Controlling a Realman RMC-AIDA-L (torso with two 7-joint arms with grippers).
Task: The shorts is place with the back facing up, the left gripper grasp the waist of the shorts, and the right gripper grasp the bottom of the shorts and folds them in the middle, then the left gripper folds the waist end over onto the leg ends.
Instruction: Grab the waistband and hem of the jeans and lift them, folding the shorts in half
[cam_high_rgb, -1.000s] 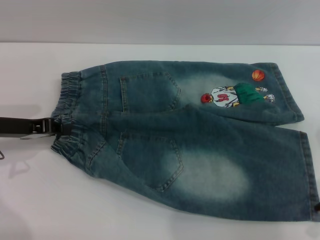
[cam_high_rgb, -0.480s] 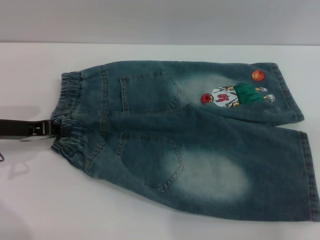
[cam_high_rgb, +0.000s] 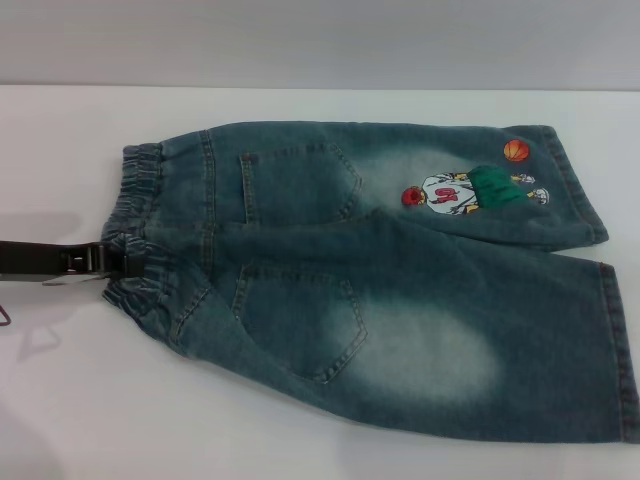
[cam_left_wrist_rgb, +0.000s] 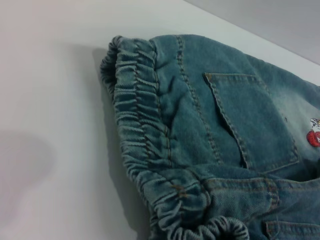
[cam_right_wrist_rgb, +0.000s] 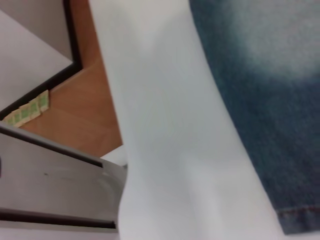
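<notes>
The shorts (cam_high_rgb: 380, 290) lie flat on the white table with the back up, both patch pockets and the embroidered player (cam_high_rgb: 455, 193) showing. The waist (cam_high_rgb: 140, 200) is the ruffled band at the left end; it also fills the left wrist view (cam_left_wrist_rgb: 145, 145). My left gripper (cam_high_rgb: 118, 262) reaches in level from the left edge, its black tips at the middle of the waist, where the band puckers around them. It looks shut on the waist. The leg hem (cam_right_wrist_rgb: 300, 220) shows in the right wrist view. My right gripper is out of view.
The white table (cam_high_rgb: 80, 400) has bare surface to the left of and in front of the shorts. In the right wrist view the table edge (cam_right_wrist_rgb: 107, 95) drops to a wooden floor (cam_right_wrist_rgb: 75, 115) beside a grey cabinet.
A black tip of the right gripper at the lower right hem has left the head view. The left gripper has shifted slightly left.
</notes>
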